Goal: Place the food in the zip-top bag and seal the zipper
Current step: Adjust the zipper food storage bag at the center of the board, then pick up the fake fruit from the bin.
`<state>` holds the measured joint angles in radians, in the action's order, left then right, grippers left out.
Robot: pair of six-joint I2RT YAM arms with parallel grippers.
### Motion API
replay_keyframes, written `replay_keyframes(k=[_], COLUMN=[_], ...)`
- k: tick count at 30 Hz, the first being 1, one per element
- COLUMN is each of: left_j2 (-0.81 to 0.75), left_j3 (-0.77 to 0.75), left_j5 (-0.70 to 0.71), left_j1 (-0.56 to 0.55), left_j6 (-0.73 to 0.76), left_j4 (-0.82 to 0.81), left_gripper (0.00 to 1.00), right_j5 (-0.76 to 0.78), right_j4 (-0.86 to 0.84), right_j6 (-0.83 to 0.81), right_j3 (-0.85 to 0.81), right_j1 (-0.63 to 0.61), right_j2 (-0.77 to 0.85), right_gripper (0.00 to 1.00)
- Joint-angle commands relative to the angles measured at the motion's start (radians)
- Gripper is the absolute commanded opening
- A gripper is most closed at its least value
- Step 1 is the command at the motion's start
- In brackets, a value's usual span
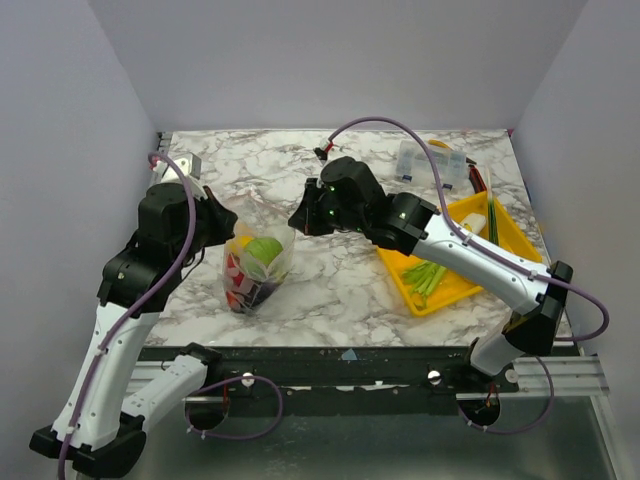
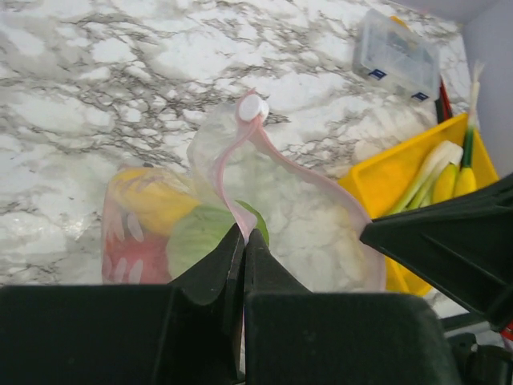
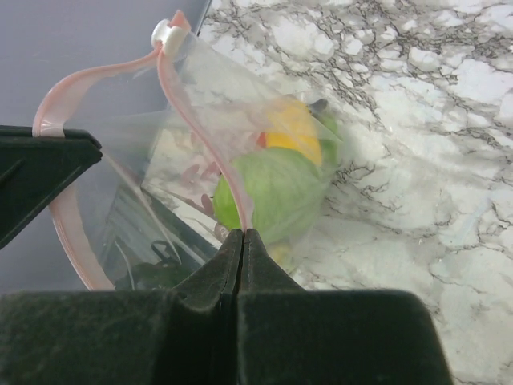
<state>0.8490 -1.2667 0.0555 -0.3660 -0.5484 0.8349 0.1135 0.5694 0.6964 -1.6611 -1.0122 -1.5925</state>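
The clear zip-top bag (image 1: 258, 268) stands on the marble table between both arms. It holds the food: a round green fruit (image 1: 265, 250), yellow bananas (image 1: 242, 243), a red fruit (image 1: 236, 272) and a dark purple piece (image 1: 264, 291). My left gripper (image 2: 244, 234) is shut on the pink zipper strip (image 2: 228, 180) at the bag's left side. My right gripper (image 3: 243, 234) is shut on the same strip (image 3: 192, 120) at the right side. The strip bows open in a loop, with its white slider (image 2: 252, 108) at the far end; the slider also shows in the right wrist view (image 3: 164, 34).
A yellow tray (image 1: 505, 235) with green stalks (image 1: 425, 275) lies at the right, under my right arm. A rigid clear compartment box (image 1: 432, 165) and some red-handled tools (image 1: 478, 180) sit at the back right. White walls close in the table.
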Motion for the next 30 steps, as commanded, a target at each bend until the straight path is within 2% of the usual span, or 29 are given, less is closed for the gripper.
replay_keyframes(k=[1,3,10,11,13,16,18,21,22,23,25,26,28,30], left_j2=[-0.070,-0.059,0.034,0.036,0.045,0.056,0.066,0.081,0.088,0.094,0.100,0.100,0.104,0.108], left_j3=[-0.113,-0.116,0.017,0.034,0.048,0.063,0.065,0.064,0.061,0.060,0.061,0.064,0.070,0.077], left_j5=[0.122,0.101,-0.117,-0.133,-0.153,-0.194,-0.220,-0.254,-0.268,-0.280,-0.307,-0.322,-0.348,-0.370], left_j1=[0.018,0.018,0.028,0.029,0.032,0.033,0.033,0.033,0.033,0.034,0.035,0.035,0.035,0.035], left_j6=[0.062,0.053,-0.006,-0.006,-0.011,-0.018,-0.021,-0.024,-0.025,-0.025,-0.031,-0.035,-0.043,-0.045], left_j4=[-0.012,-0.012,-0.066,-0.089,-0.108,-0.140,-0.152,-0.167,-0.169,-0.170,-0.179,-0.187,-0.197,-0.205], left_gripper=[0.00,0.00,0.00,0.00,0.00,0.00,0.00,0.00,0.00,0.00,0.00,0.00,0.00,0.00], right_j5=[-0.052,-0.069,-0.024,-0.004,0.093,0.275,0.323,0.319,0.313,0.312,0.326,0.344,0.287,0.213], right_j4=[-0.008,-0.013,0.025,0.044,0.117,0.254,0.304,0.310,0.303,0.289,0.274,0.270,0.238,0.200], right_j6=[-0.043,-0.041,-0.060,-0.070,-0.076,-0.061,-0.050,-0.077,-0.094,-0.119,-0.138,-0.130,-0.121,-0.138], right_j3=[-0.042,-0.031,-0.006,-0.002,0.009,0.070,0.159,0.309,0.358,0.401,0.496,0.534,0.609,0.659], right_j1=[0.003,0.002,0.003,0.003,0.003,0.033,0.106,0.287,0.349,0.424,0.568,0.634,0.822,0.930], right_j2=[0.014,-0.006,0.004,0.017,0.050,0.129,0.211,0.351,0.385,0.420,0.446,0.447,0.436,0.412], right_gripper=[0.00,0.00,0.01,0.07,0.29,0.42,0.57,0.61,0.66,0.73,0.95,0.99,1.00,1.00])
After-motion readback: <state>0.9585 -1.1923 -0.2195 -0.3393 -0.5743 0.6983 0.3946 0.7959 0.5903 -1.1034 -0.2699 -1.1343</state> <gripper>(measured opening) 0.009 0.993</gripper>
